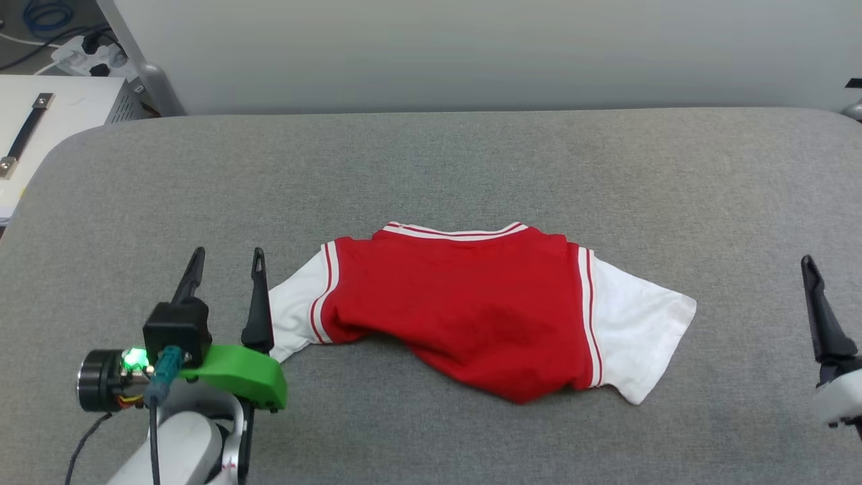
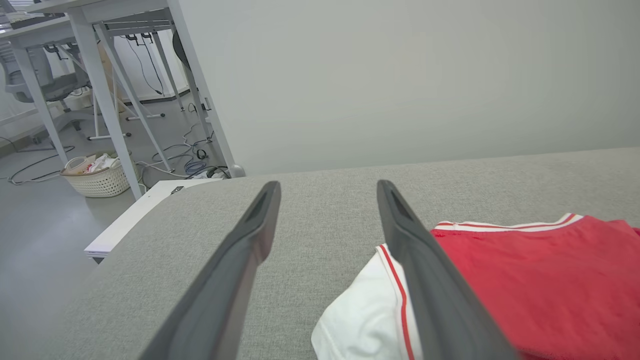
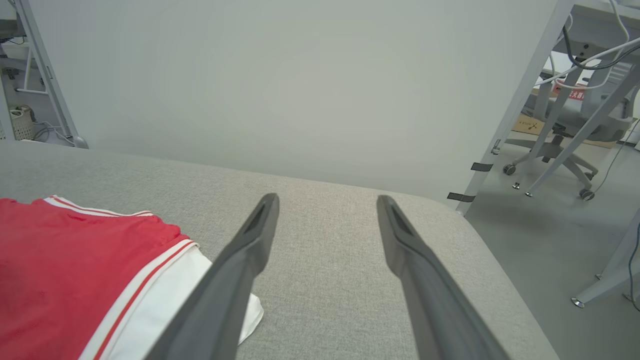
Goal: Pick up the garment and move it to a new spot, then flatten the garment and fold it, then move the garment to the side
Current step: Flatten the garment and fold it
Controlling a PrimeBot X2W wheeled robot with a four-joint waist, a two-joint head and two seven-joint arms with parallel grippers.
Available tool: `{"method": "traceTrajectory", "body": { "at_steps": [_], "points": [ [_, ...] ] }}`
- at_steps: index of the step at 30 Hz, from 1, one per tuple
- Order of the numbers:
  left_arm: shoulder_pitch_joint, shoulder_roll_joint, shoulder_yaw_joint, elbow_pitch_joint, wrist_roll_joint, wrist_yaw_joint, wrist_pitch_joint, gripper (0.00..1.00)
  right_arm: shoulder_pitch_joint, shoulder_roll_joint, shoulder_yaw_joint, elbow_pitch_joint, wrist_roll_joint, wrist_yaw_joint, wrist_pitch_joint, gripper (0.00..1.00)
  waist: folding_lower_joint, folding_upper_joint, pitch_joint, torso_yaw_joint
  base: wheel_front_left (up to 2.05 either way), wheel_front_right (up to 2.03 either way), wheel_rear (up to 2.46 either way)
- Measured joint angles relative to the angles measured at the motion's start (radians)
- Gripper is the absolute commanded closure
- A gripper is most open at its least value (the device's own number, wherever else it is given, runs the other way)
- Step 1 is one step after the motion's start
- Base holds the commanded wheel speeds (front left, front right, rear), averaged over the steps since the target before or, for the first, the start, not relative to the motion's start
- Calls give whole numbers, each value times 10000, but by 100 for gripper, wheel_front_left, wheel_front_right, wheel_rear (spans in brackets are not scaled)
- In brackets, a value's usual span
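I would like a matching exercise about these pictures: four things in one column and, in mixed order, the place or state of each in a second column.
Column one:
1. garment
2. left tool
3. right tool
4. white basket

Column two:
A. standing on the floor
B. open, close beside the garment
C. lying on the table
D. open, well apart from the garment

Pairs: 1-C; 2-B; 3-D; 4-A

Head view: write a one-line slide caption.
Red garment lies rumpled on grey table, open left gripper beside its white sleeve.
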Motion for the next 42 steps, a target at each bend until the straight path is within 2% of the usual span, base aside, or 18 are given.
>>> {"method": "traceTrajectory", "body": {
  "at_steps": [3, 6, 9, 13, 18, 23, 30, 35, 36, 37, 42],
  "points": [
    [1049, -514, 740, -786, 965, 86, -2, 0, -695, -780, 453, -196, 224, 0, 713, 0, 0, 0, 25, 105, 0, 0, 0],
    [1702, -907, 1304, -1104, 1643, -15, -2, 0, -1478, -1580, 1285, -251, 1030, 0, 1988, 0, 0, 0, 87, 217, 0, 0, 0],
    [2010, -1363, 1812, -1300, 2230, -290, 0, 0, -2268, -2819, 3018, -222, 2199, 2, 4493, 0, 0, 0, 207, 350, 0, 0, 0],
    [2128, -1950, 2280, -1388, 2821, -742, -2, 0, -3144, -3856, 4552, -196, 3695, 2, 7519, 0, 0, 0, 419, 548, 0, 0, 0],
    [2127, -2533, 2761, -1394, 3396, -1221, -2, 0, -4317, -4495, 5576, 332, 4376, 2, 9428, 0, 0, 0, 792, 796, 0, 0, 0],
    [2104, -3091, 3181, -1407, 3896, -1645, -2, 0, -5026, -4535, 6429, 1369, 4635, 2, 10042, 0, 0, 0, 1277, 1048, 0, 0, 0],
    [2046, -3659, 3670, -1402, 4387, -2102, -2, 0, -5590, -4159, 7574, 2533, 4681, 0, 9678, 0, 1, 0, 1949, 1325, 0, 0, 0],
    [2019, -3937, 4023, -1352, 4629, -2395, -2, 0, -5808, -4316, 8130, 2775, 5049, -6, 9334, 0, 1, 0, 2220, 1446, 0, 0, 0],
    [2019, -3973, 4103, -1331, 4656, -2431, 0, 0, -5869, -4332, 8192, 2826, 5108, -6, 9171, 57, 1, 0, 2223, 1437, 0, 0, 0],
    [2020, -4000, 4184, -1306, 4698, -2495, 0, 0, -5920, -4351, 8295, 2853, 5108, -4, 8964, 100, 1, 0, 2209, 1421, 0, 0, 0],
    [2037, -4132, 4416, -1147, 4922, -2736, 0, 0, -5997, -4228, 8241, 3124, 5526, -2, 7651, 100, 1, 0, 1957, 1297, 0, 0, 0]
  ]
}}
